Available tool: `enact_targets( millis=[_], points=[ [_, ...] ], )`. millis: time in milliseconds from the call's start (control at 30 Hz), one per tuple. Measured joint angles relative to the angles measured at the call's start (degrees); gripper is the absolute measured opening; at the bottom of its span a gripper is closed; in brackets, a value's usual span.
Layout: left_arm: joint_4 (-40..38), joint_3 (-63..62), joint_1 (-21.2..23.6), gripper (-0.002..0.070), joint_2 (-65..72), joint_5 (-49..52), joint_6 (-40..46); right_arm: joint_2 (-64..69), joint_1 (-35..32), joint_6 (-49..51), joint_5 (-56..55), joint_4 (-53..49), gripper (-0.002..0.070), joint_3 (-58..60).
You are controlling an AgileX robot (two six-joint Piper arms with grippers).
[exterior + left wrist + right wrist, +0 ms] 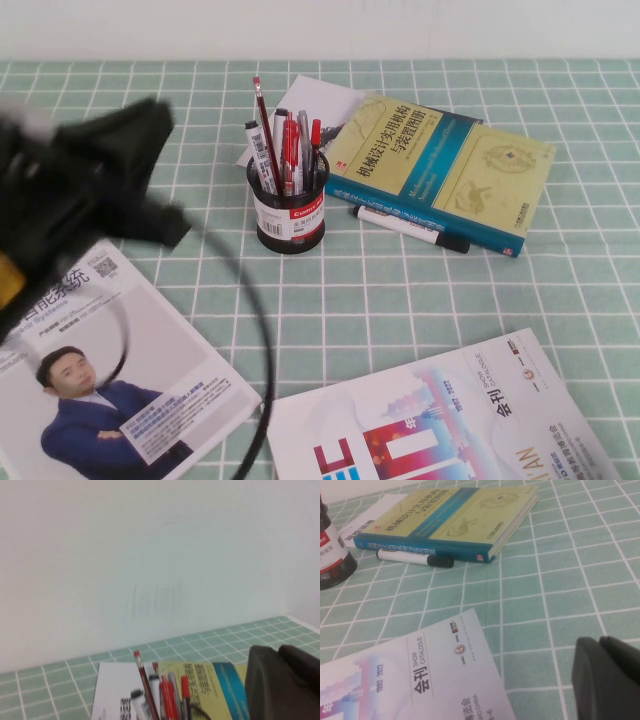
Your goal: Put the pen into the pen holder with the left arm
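Note:
The pen (264,125), a thin dark red stick with a pale tip, stands tilted in the black mesh pen holder (290,218) among several other pens. It also shows in the left wrist view (145,682). My left gripper (130,170) is blurred at the left of the table, raised and apart from the holder. In the left wrist view the left gripper (278,652) has its fingers together with nothing between them. My right gripper (600,642) is shut and empty, low over the cloth; the holder (332,555) is far from it.
A yellow-and-blue book (440,165) lies right of the holder, with a white marker with a black cap (410,228) in front of it. Magazines lie at the front left (110,370) and front right (440,420). A black cable (262,330) loops over the cloth.

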Motion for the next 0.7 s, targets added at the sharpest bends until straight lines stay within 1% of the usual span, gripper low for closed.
enact_targets(
  millis=[133,267,367,567,700],
  points=[
    [0.0,5.8,0.0,0.0,-6.2,2.0,-0.4,0.0,0.0,0.0,0.0,0.0,-0.002,0.0],
    [0.1,9.5,0.0,0.0,-8.5,2.3,-0.4,0.0,0.0,0.0,0.0,0.0,-0.002,0.0],
    [0.1,10.5,0.0,0.0,-8.5,2.8,-0.1,0.0,0.0,0.0,0.0,0.0,-0.002,0.0],
    [-0.6,10.9,0.0,0.0,-8.6,7.9,-0.2,0.0,0.0,0.0,0.0,0.0,-0.002,0.0],
    [-2.8,11.5,0.1,0.0,-9.5,11.3,0.4,0.0,0.0,0.0,0.0,0.0,-0.002,0.0]
  ],
)
